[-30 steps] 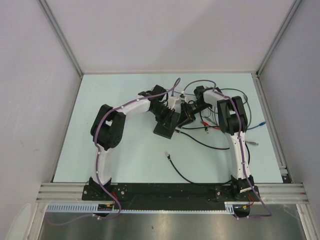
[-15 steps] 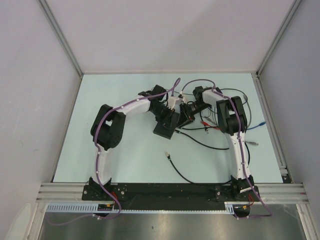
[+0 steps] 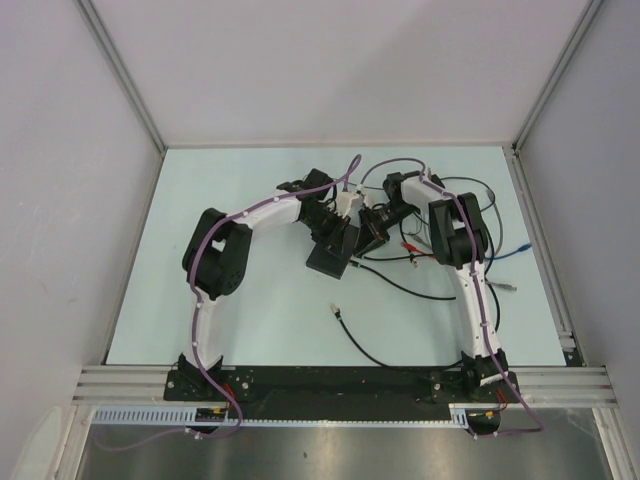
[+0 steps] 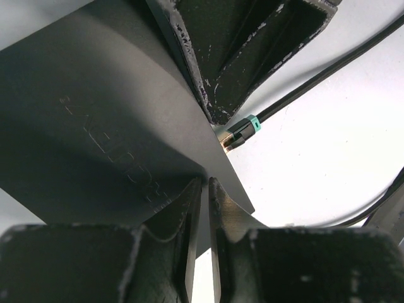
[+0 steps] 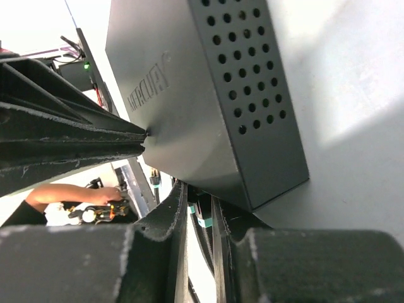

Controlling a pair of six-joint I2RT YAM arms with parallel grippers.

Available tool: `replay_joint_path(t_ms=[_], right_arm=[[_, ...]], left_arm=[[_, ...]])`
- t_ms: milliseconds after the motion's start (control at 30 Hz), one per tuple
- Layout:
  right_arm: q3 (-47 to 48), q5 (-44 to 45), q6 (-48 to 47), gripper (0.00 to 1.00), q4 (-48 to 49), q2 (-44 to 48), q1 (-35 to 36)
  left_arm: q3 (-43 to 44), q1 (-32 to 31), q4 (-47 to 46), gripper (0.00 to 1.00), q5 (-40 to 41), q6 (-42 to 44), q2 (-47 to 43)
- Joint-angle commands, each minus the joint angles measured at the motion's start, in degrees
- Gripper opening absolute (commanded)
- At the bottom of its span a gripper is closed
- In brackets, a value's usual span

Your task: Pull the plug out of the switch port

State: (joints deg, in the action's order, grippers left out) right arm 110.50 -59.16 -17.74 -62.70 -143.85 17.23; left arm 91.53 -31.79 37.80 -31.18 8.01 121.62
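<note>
Plug (image 4: 243,129) with the teal collar sits in the port (image 4: 223,141) on the box's (image 4: 95,113) long edge, near a corner. My right claw (image 5: 198,196) looks pinched on it, though the view's tight. Left claw (image 4: 205,186) is pressed together, tips bearing on the box top. I'd do 1 straight pull along the cable (image 4: 328,69), no twisting, left pressing hard so the box can't slide.

pale blue table (image 3: 250,310), grey walls (image 3: 330,60), alu. frame rails (image 3: 120,85)
</note>
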Motion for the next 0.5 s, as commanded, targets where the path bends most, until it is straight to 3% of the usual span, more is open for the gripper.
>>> replay_joint_path(t_ms=[0,100,267,467], right_arm=[[-0.6,18.9,0.6,0.0,-0.9,-4.9,2.7],[-1.5,22.1,1.7,0.0,-5.9,-6.3,2.3],[-2.6,22.3,-4.8,0.0,-17.2,-10.9,2.3],[0.6,20.2,-10.3,0.0,-16.2,-7.7,0.8]], left_arm=[[-1.4,0.3,1.6,0.18,7.8,2.3,4.6],[-1.5,0.3,1.7,0.18,8.0,2.4,4.7],[-1.7,0.3,1.7,0.18,8.3,2.6,4.7],[-1.6,0.3,1.9,0.19,8.5,2.9,4.9]])
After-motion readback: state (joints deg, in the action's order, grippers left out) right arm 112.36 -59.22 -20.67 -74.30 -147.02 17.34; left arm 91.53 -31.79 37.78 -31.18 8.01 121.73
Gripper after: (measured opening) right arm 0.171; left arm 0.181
